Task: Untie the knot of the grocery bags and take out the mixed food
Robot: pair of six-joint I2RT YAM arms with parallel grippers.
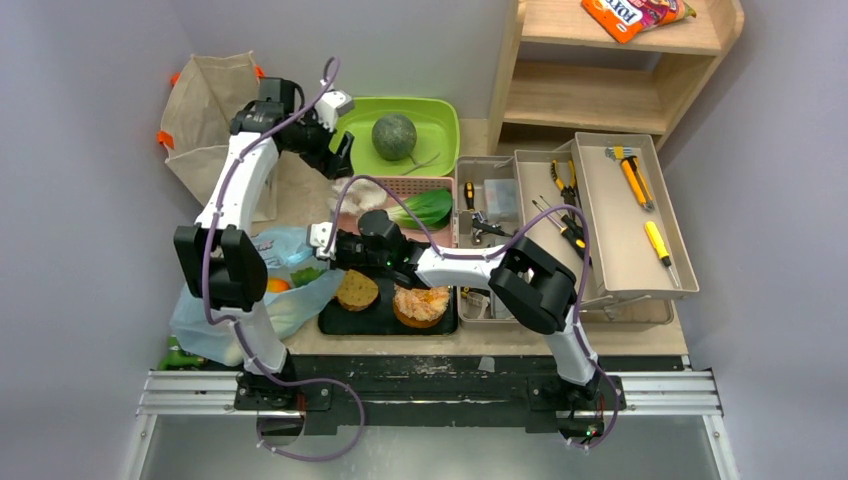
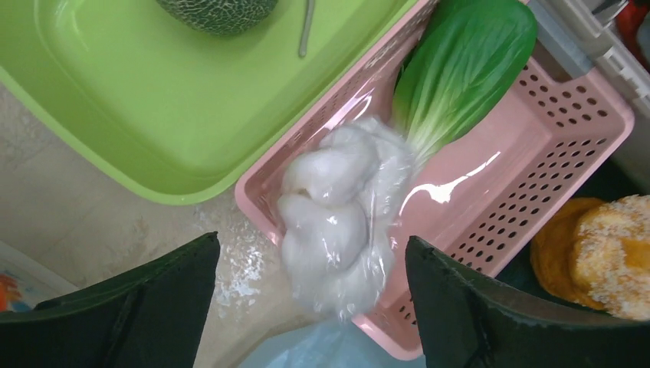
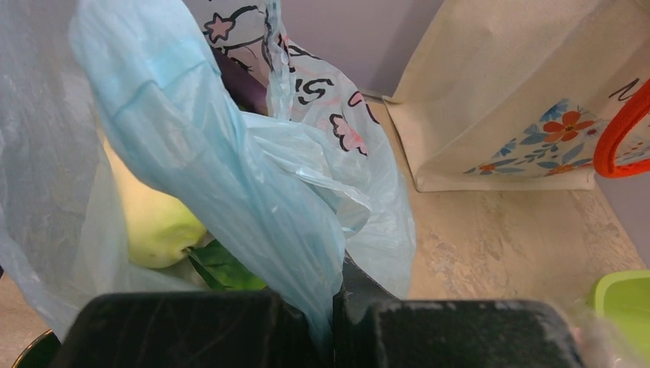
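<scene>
Item 1, light-blue plastic bag point(image 1: 290, 285): lies at the table's near left. My right gripper point(image 1: 325, 240) is clamped on a fold of its film. Only the right wrist view shows the pinch, the film point(image 3: 230, 176) running down between the closed jaws of the right gripper point(image 3: 337, 322). That view shows some of the contents: a pale yellow-green fruit point(image 3: 157, 222), dark leaves point(image 3: 226, 268) and something purple point(image 3: 241, 84), mostly veiled. The knot I cannot make out in any view.

Item 2, canvas tote point(image 1: 210, 110): stands at the far left, apart from the plastic bag. Its flower print and orange handle point(image 3: 621, 130) show from the right wrist.

Item 3, my left gripper point(image 1: 340, 155): jaws wide and holding nothing, over the corner of the pink basket point(image 2: 536, 153). Below the left gripper point(image 2: 310, 253) lies a white film-wrapped bundle point(image 2: 337, 215) beside a bok choy point(image 2: 460, 69).

Item 4, green tray point(image 1: 445, 110): holds the melon point(image 1: 395, 135), cut off in the left wrist view.

Item 5, black tray point(image 1: 375, 320): holds a bread slice point(image 1: 357, 290) and an orange-topped pastry point(image 1: 420, 305), partly under my right arm.
</scene>
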